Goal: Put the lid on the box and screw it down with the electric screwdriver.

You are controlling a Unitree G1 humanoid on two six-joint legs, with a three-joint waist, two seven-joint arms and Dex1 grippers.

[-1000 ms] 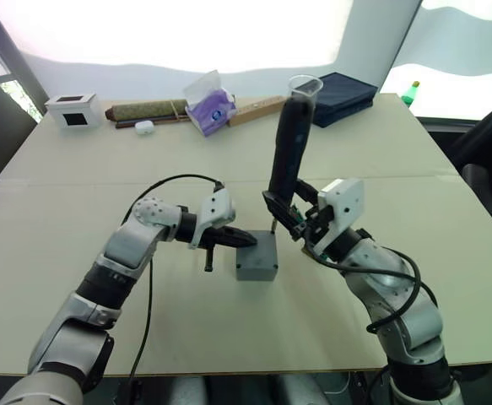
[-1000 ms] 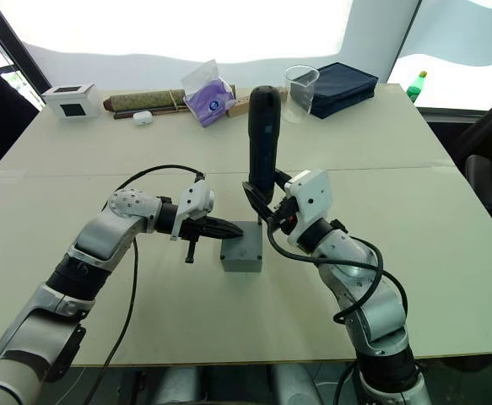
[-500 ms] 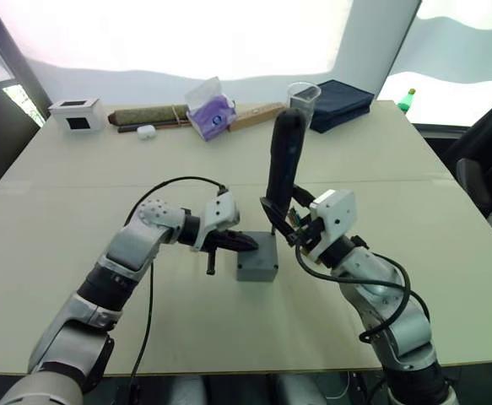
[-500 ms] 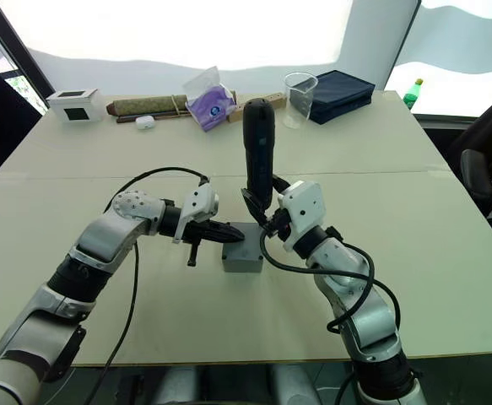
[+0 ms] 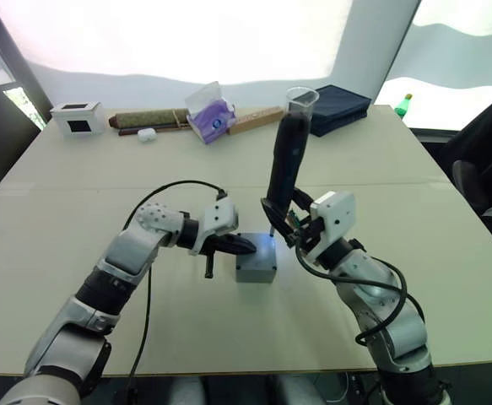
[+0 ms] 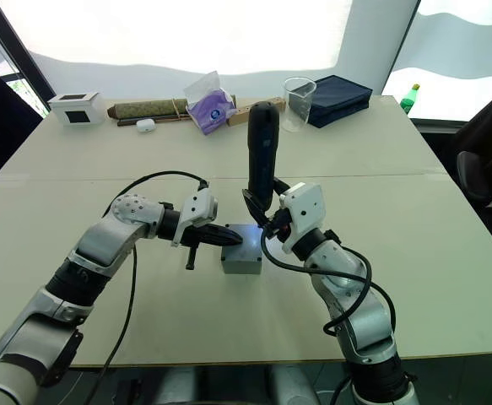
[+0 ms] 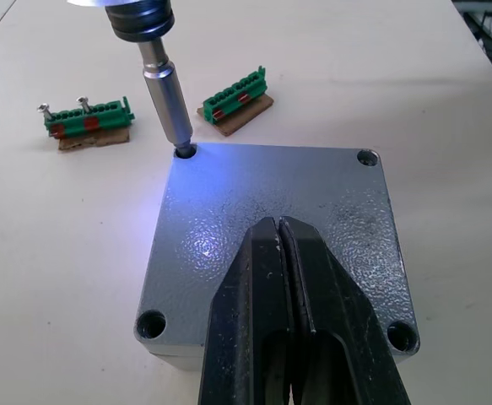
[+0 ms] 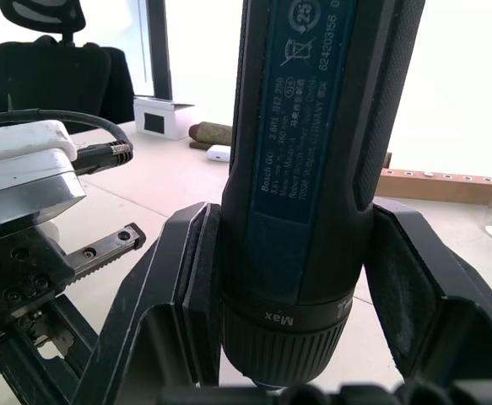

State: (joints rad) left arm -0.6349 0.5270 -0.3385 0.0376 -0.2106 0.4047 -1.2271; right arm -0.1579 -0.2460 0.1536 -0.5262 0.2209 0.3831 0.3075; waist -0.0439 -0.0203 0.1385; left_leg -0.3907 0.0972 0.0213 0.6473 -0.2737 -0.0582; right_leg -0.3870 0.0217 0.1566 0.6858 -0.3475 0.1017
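One corner of four is now being worked: the electric screwdriver [image 6: 261, 152], clamped upright between the two fingers of the right gripper [image 6: 267, 216], is standing with its metal bit in the recessed screw hole at a corner of the lid [image 7: 271, 215]. Compared with half a second ago, a bluish-white glow is now falling on the lid beside the bit, where the grey surface was unlit before, and the bit is now sitting in the hole; judged from this, the driver is switched on and seated, so the fastening step is beginning rather than the aiming step. The lid is already lying flush on the box [image 6: 241, 263], which is resting on the table [image 6: 414, 219] between the two arms, well apart from the clutter at the far edge. The left gripper [image 7: 281, 232] is pressing down on the lid with its fingers closed together, gripping nothing, apparently acting as a hold-down. The three other corner holes are standing free of the tool; whether screws are sitting in them cannot be told. The box's interior is being hidden by the lid. Two green terminal strips [image 7: 87, 121] are lying on the table just beyond the box. Among the far containers, a clear plastic cup [image 6: 299, 103] is standing upright, seemingly empty; a purple tissue pack [image 6: 209, 104] and a closed dark navy case [image 6: 342, 97] are lying near it.
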